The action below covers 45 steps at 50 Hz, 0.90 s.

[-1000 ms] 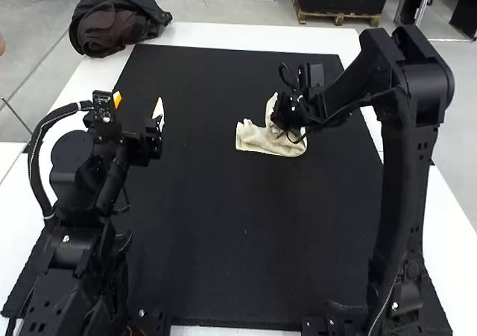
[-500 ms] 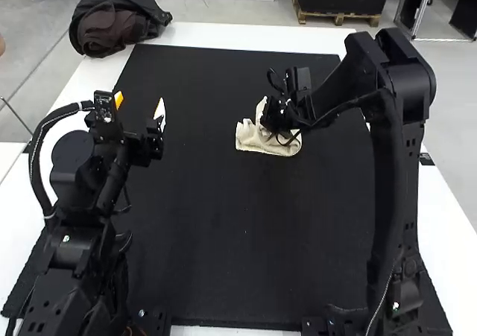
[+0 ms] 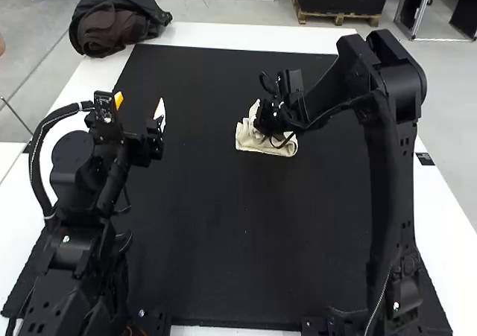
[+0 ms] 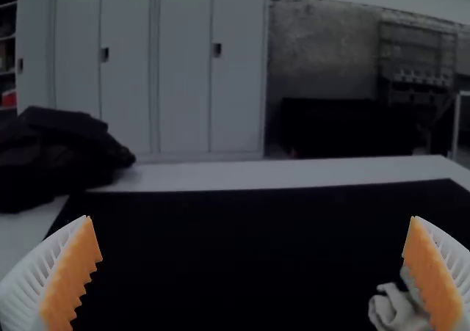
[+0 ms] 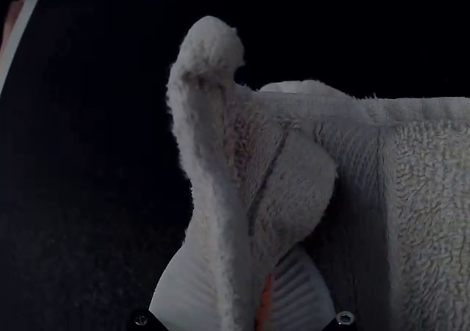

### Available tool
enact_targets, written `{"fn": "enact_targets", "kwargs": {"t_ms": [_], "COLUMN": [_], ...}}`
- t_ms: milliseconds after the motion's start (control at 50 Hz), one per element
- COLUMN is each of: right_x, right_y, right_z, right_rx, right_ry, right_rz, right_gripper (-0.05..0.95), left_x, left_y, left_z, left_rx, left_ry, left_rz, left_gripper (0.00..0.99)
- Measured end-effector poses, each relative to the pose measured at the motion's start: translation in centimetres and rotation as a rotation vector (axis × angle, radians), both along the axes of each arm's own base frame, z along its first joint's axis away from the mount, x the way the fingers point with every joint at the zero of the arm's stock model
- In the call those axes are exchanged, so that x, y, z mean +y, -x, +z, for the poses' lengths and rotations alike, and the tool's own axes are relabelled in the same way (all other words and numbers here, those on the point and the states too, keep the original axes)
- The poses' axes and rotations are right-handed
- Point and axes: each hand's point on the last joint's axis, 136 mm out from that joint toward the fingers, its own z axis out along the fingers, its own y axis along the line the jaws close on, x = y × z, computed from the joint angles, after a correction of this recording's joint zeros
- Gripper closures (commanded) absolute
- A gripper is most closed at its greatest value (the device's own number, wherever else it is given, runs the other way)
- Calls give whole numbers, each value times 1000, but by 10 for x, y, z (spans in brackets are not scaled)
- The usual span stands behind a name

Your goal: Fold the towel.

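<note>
Dark cloth, a bundle point(image 3: 119, 19) with a brownish patch, lies heaped on the white surface point(image 3: 253, 36), just past the eleven o'clock corner of the black mat point(image 3: 209, 239). Next comes the left arm point(image 3: 71, 243), rising from eight o'clock, with the left gripper point(image 3: 139, 106) at ten o'clock on the mat; its jaws stand wide apart with nothing between them, white ribbed fingers point(image 4: 29, 272) faced with orange pads point(image 4: 429, 279). The towel point(image 3: 272, 146), cream and bunched, sits on the mat a little towards one o'clock from the middle, its six o'clock side lying in a low, flatter strip. Over it is the right gripper point(image 3: 268, 118), its jaws narrow on a pinched-up ridge of the towel; the right wrist view shows that fold standing upright, with a flatter stretch of terry and smooth band beside it. The right arm point(image 3: 395, 165) stands from five o'clock, bending over towards the towel from two. Beyond it, a small black plate point(image 3: 425, 159) lies on the surface at three o'clock.
</note>
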Motion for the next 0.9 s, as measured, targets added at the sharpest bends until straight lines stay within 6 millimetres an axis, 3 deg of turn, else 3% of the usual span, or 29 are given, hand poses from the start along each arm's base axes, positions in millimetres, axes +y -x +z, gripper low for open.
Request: {"fn": "enact_targets", "kwargs": {"t_ms": [180,360,460,900], "right_x": [1,7,12,22], "right_y": [0,2,6,6], "right_z": [-1,0,-1,10], "right_rx": [-1,-3,2,12], "right_ry": [-1,-5,-4,-8], "right_rz": [1,9,20,31], "right_gripper": [874,279,74,38], "left_x": [-2,-2,-2,-2], "left_y": [0,-1,-1,-1], "left_z": [-1,-5,-5,-5], "left_rx": [3,9,11,11], "left_ry": [0,0,0,0], "left_rz": [-9,-8,-9,-8], "left_gripper": [28,28,28,28]}}
